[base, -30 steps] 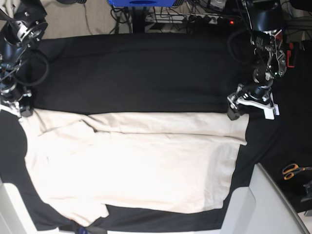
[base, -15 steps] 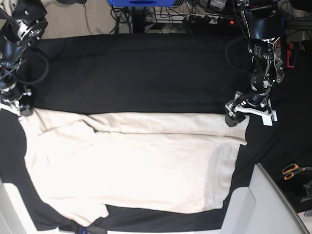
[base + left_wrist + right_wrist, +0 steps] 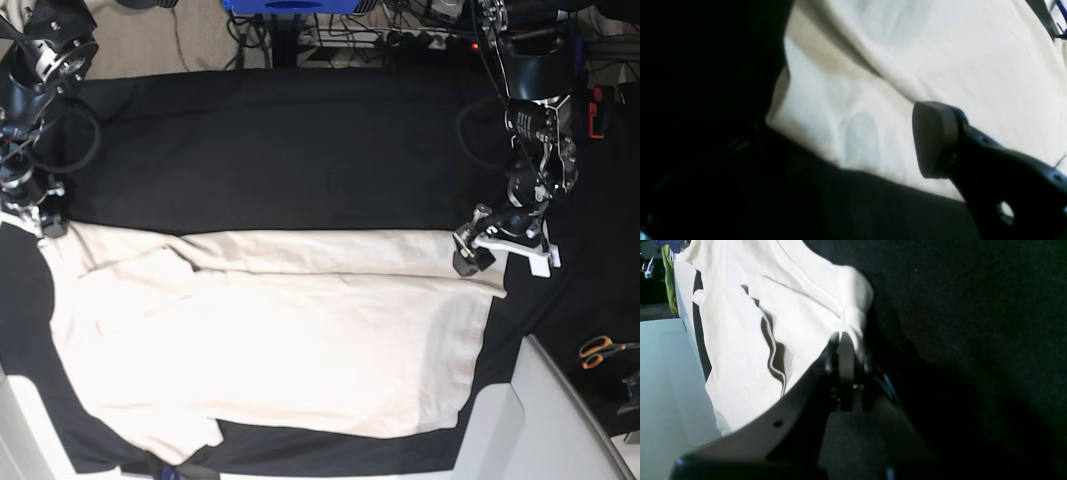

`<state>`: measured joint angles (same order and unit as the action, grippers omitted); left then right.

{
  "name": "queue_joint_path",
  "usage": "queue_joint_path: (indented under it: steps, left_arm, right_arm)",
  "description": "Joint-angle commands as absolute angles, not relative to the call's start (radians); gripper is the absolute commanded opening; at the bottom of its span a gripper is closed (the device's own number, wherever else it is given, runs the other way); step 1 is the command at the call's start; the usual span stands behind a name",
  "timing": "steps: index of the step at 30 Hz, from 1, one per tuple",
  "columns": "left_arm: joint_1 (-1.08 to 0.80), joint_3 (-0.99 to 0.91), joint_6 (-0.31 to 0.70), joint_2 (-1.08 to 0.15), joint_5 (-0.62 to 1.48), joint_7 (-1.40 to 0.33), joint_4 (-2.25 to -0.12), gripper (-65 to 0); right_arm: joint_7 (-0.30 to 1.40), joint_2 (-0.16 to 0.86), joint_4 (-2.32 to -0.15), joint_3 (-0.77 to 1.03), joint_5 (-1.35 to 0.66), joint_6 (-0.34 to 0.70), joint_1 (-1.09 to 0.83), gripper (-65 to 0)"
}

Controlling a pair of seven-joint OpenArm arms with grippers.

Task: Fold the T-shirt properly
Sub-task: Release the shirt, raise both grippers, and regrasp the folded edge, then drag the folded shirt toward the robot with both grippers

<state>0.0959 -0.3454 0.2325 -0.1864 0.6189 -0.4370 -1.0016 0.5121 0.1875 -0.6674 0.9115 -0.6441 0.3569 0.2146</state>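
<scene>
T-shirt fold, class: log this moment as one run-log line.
T-shirt: spread flat | right gripper: shut on T-shirt corner | left gripper: open over opposite corner

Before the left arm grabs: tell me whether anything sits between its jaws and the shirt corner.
Nothing visible does. The left gripper hangs open right over the T-shirt corner, only the black table cloth around it.

Wrist views are soft and blurred (blacks crushed), the T-shirt glaring white; base view evenly lit.
</scene>
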Motion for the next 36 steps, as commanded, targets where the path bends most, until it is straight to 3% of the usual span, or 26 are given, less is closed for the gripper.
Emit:
queue_joint_path:
  steps: [1, 7, 10, 15, 16, 26, 36]
  left_arm:
    - [0.12, -0.349, 0.236, -0.199, 0.627, -0.423, -1.0, -11.0]
    - [0.163, -0.349, 0.236, -0.199, 0.625, -0.42, -0.905, -14.2]
    - [0.171, -0.349, 0.236, -0.199, 0.625, -0.42, -0.892, -29.0]
    - [0.183, -0.34, 0.236, -0.199, 0.625, -0.418, -0.889, -63.2]
    - [0.183, -0.34, 0.236, -0.199, 0.625, -0.418, -0.885, -65.0]
    - [0.177, -0.343, 0.236, -0.206, 0.545, -0.429, -0.866, -65.0]
    - [0.107, -0.348, 0.236, -0.219, 0.496, -0.519, -1.024, -65.0]
  right_arm:
    - [0.516, 0.203, -0.677, 0.909, -0.631, 0.349, 0.216, -64.5]
    - [0.516, 0.203, -0.677, 0.909, -0.631, 0.349, 0.213, -64.7]
    - [0.516, 0.203, -0.677, 0.909, -0.631, 0.349, 0.213, -64.7]
    - [0.516, 0.203, -0.677, 0.909, -0.631, 0.349, 0.213, -64.7]
    - [0.516, 0.203, -0.677, 0.909, -0.631, 0.349, 0.214, -64.7]
    - [0.507, 0.254, -0.679, 0.797, -0.634, 0.349, 0.234, -64.7]
    - [0.515, 0.274, -0.759, 0.789, -0.633, 0.348, 0.231, -64.8]
